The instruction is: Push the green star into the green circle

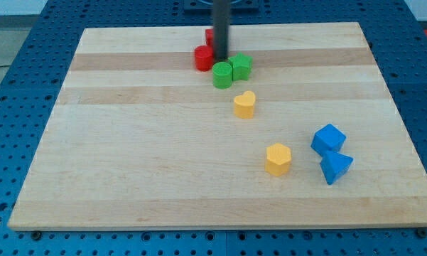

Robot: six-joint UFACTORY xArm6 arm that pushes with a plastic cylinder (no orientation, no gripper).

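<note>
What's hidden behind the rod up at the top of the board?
A red block peeks out just left of the rod; its shape is covered. A red cylinder sits lower left. My tip ends beside the green circle, which touches the green star.

Wooden board carries red, green, yellow and blue blocks

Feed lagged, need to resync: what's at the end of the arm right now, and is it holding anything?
No hand: just a rod, holding nothing.
My tip sits beside the red block, just above the green circle and green star.
</note>
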